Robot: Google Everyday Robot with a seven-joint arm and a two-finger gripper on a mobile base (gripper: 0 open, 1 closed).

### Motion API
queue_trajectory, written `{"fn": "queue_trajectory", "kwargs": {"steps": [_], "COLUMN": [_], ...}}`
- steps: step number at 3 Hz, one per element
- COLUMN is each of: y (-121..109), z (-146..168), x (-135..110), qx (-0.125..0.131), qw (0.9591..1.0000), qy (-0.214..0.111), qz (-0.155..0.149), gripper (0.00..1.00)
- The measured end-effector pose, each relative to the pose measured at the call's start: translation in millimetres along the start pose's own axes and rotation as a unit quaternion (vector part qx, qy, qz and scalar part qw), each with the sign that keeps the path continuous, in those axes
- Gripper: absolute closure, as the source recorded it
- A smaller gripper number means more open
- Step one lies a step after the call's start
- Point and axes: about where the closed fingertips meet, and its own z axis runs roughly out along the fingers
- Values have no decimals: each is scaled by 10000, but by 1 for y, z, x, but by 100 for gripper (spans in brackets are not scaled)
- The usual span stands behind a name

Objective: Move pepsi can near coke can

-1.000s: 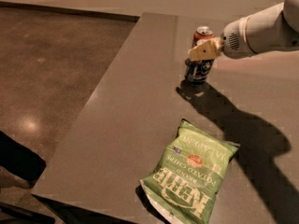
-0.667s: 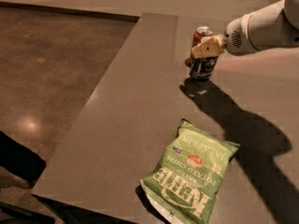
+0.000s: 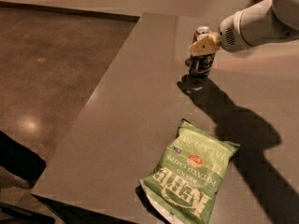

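The pepsi can [image 3: 202,66], dark blue with a white-red logo, stands on the grey table [image 3: 140,106] near its far end. My gripper [image 3: 204,45] reaches in from the right on a white arm [image 3: 254,24], and its tan fingers [image 3: 205,44] open around the can's top. The coke can [image 3: 202,31] stands just behind the pepsi can. Only its orange-red upper part and silver top show above the fingers. The two cans are very close together.
A green Kettle chip bag [image 3: 191,176] lies flat near the table's front edge. The table's left edge [image 3: 93,97] drops to a polished brown floor [image 3: 51,64]. The arm's shadow runs across the right side of the table.
The gripper and the pepsi can have shifted together slightly to the right and farther back, closer to the coke can. The chip bag has not moved.
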Motion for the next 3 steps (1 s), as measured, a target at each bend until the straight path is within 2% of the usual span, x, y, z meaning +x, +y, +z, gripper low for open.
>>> {"fn": "queue_trajectory", "kwargs": {"steps": [1, 3], "y": [5, 8], "z": [9, 19], "x": [-1, 1], "qx": [-26, -114], "qw": [9998, 9990], "qy": [95, 230], "qz": [-191, -354], "gripper": [44, 0]}}
